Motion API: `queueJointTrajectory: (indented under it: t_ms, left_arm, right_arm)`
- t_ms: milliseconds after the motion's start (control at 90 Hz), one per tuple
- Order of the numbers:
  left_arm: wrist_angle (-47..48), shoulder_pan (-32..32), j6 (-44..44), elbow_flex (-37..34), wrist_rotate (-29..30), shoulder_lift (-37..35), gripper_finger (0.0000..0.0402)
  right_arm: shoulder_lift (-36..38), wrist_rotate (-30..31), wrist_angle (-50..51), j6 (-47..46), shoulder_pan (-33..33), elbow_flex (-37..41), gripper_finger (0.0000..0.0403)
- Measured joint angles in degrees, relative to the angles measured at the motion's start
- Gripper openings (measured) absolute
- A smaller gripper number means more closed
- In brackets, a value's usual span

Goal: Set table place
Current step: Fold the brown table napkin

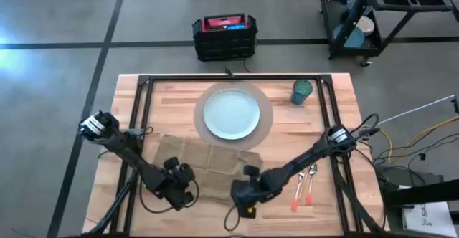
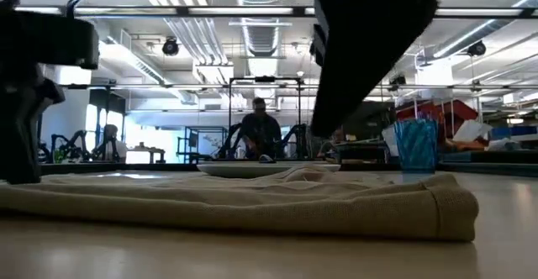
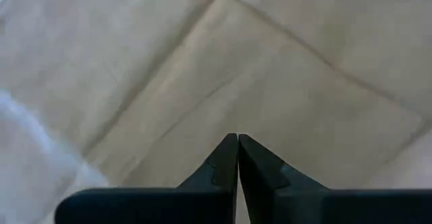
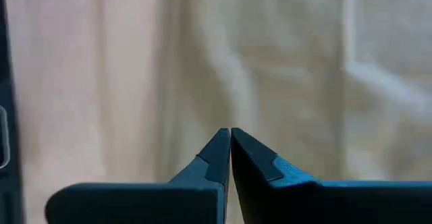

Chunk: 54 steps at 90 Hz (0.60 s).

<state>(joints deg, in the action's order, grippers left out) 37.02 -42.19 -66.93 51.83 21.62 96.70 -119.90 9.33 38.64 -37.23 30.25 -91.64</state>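
Your tabletop (image 1: pixel 337 116) carries the round tan mat (image 1: pixel 267 116) with the pale blue plate (image 1: pixel 232 113) centred on it, bare. The tan napkin (image 1: pixel 211 165) lies spread just in front, overlapping the mat's near edge. Both grippers, left gripper (image 3: pixel 237 143) and right gripper (image 4: pixel 226 135), hover over it with fingers closed, holding nothing (likely for folding). The teal cup (image 1: pixel 303 91) looks empty; fork and spoon (image 1: pixel 304 184) wait right.
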Motion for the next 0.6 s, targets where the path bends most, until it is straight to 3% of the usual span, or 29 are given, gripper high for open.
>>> queueJointTrajectory:
  t_ms: [433,600]
  left_arm:
    - [-11.95,-0.13,-0.03,0.46,-0.41,1.34,0.0000]
    - [-12.43,-0.45,-0.93,1.04,-1.76,1.39,0.0000]
  right_arm:
    - [-5.74,3.60,-0.79,-15.78,8.18,-0.24,0.0000]
    - [-5.25,6.90,5.67,-21.79,11.94,-1.68,0.0000]
